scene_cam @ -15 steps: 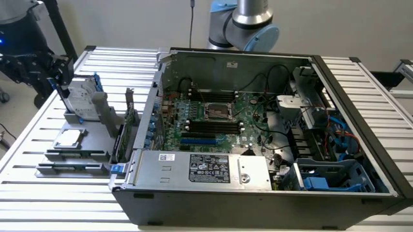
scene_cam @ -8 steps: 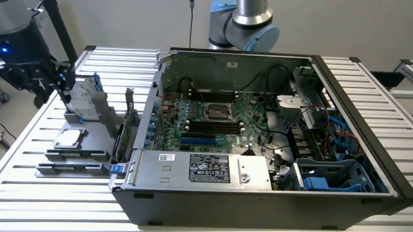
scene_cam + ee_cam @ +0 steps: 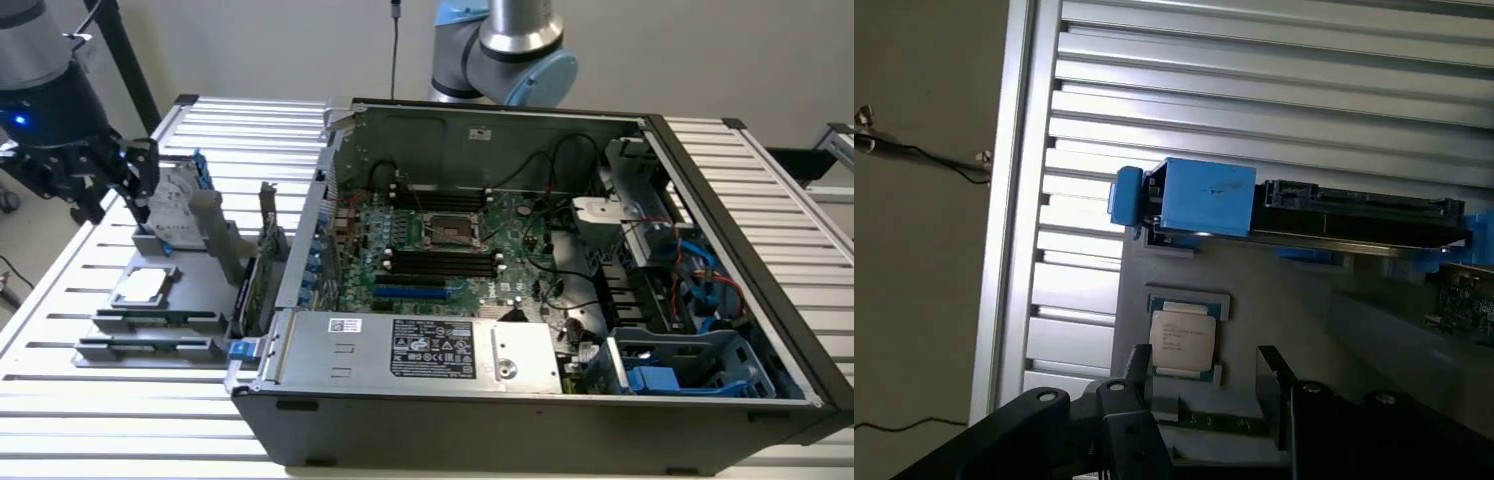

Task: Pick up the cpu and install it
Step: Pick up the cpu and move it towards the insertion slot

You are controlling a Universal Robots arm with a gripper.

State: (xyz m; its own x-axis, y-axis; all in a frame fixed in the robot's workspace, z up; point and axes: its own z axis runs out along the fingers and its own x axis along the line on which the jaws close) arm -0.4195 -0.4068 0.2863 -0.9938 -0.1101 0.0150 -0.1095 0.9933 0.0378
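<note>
The cpu [image 3: 144, 287], a small square chip with a silver-grey top, lies flat in a grey holder [image 3: 154, 318] on the slatted table, at the exterior view's left. My black gripper [image 3: 118, 203] hangs well above and slightly behind it, beside the upright hard drive. In the wrist view the cpu [image 3: 1182, 340] sits below the gripper [image 3: 1204, 368], whose two fingers [image 3: 1139, 362] stand apart with nothing held. The open computer case [image 3: 534, 395] shows its motherboard with the empty square socket [image 3: 450, 232].
A hard drive in a blue bracket [image 3: 1209, 195] stands upright in the holder just beyond the cpu. Black memory slots [image 3: 434, 262] run beside the socket. The case's side wall [image 3: 300, 250] rises between the holder and the motherboard. A second arm's base [image 3: 501, 50] stands behind the case.
</note>
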